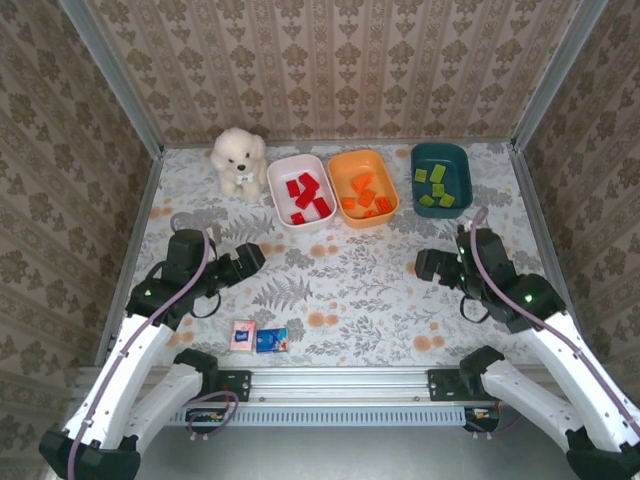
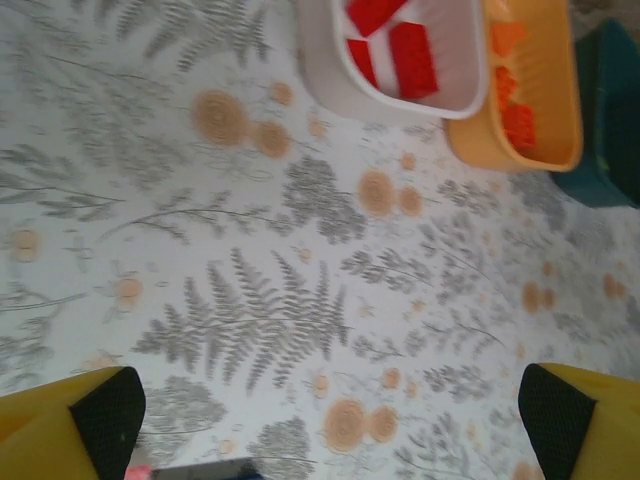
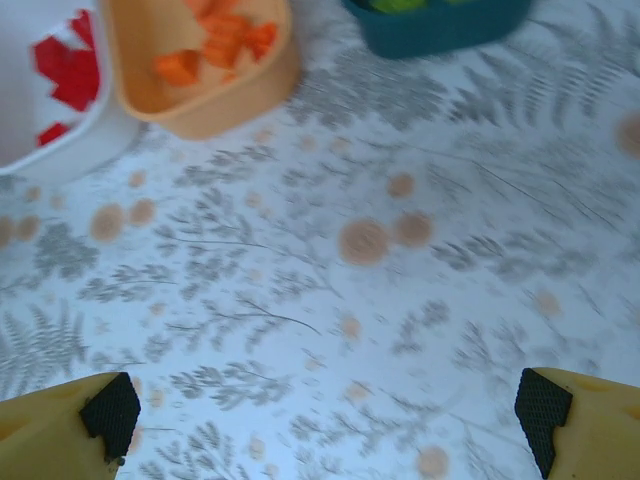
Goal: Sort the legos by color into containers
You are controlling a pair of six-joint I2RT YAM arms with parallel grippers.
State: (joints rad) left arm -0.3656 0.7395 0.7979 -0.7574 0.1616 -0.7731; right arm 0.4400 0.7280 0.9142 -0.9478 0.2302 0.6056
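Note:
Three containers stand in a row at the back. The white tray holds red legos, the orange tray holds orange legos, and the dark teal tray holds lime green legos. My left gripper hovers open over bare cloth at the left, short of the white tray. My right gripper is open over the cloth at the right. Nothing lies between the pads of the left gripper or the pads of the right gripper.
A white plush dog sits left of the white tray. A pink packet and a blue packet lie near the front edge, by the left arm. Patterned walls close in the table on three sides.

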